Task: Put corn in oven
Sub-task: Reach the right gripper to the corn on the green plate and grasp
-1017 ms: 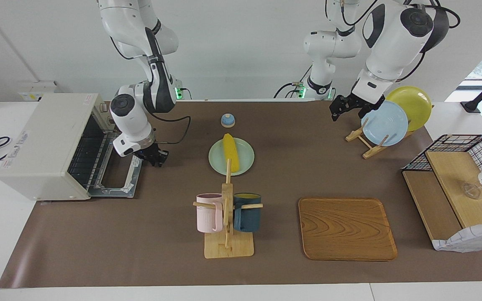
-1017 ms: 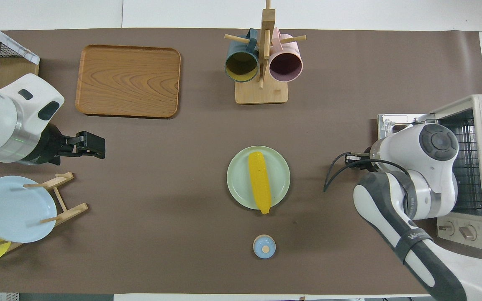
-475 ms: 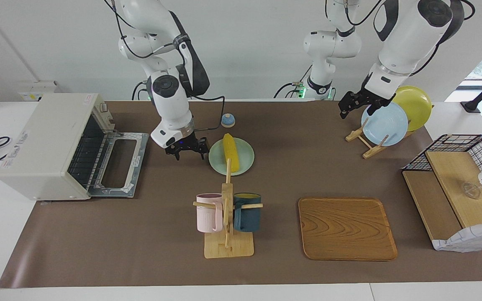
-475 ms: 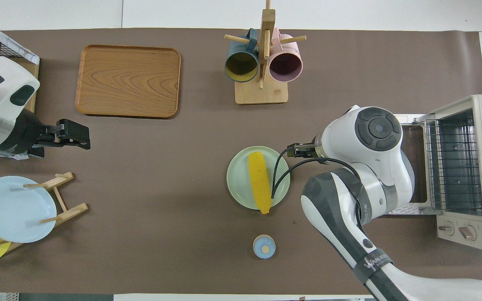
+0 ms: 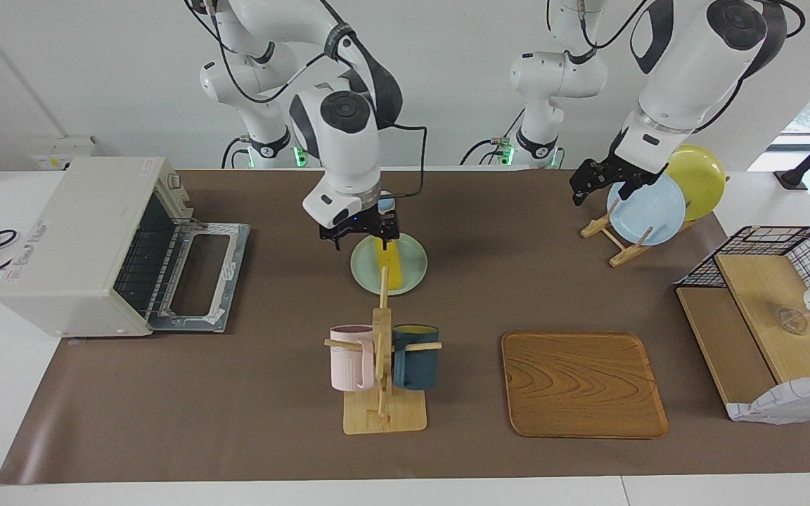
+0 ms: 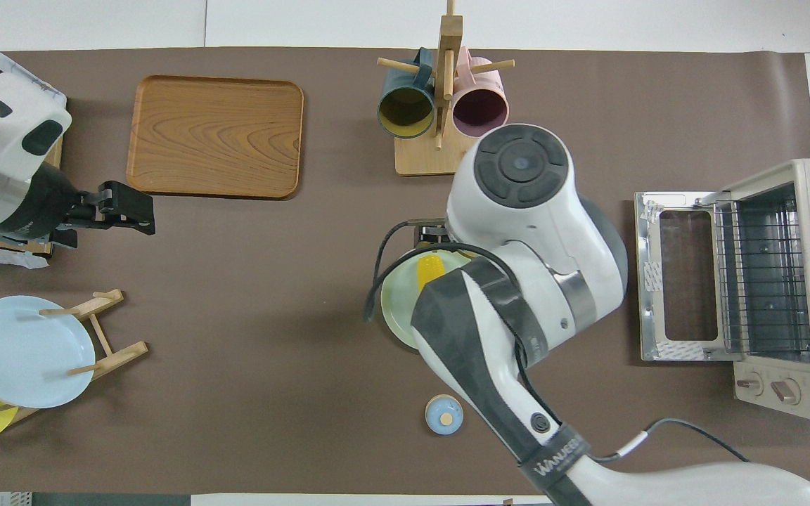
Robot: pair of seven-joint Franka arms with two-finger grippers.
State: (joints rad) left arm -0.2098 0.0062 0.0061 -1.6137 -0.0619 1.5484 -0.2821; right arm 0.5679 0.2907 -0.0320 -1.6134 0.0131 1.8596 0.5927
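The yellow corn [image 5: 393, 267] lies on a pale green plate [image 5: 363, 267] in the middle of the table; its end nearer to the robots is hidden by my right gripper. My right gripper [image 5: 361, 239] hangs open well above the other end of the corn and holds nothing. In the overhead view the right arm covers most of the plate [image 6: 392, 309], leaving a short piece of corn [image 6: 431, 270] showing. The off-white oven [image 5: 81, 239] stands at the right arm's end of the table with its door [image 5: 201, 277] folded down flat. My left gripper [image 5: 590, 184] waits open over the table beside the plate rack.
A wooden mug rack [image 5: 382, 393] with a pink and a dark blue mug stands farther from the robots than the plate. A wooden tray [image 5: 583, 384], a plate rack [image 5: 647, 207] with blue and yellow plates, a wire shelf [image 5: 763, 309] and a small blue knob [image 6: 444, 414] are also on the table.
My right arm swung from the oven's open door across the table to over the corn, and its gripper opened. The left gripper drifted slightly toward its end of the table.
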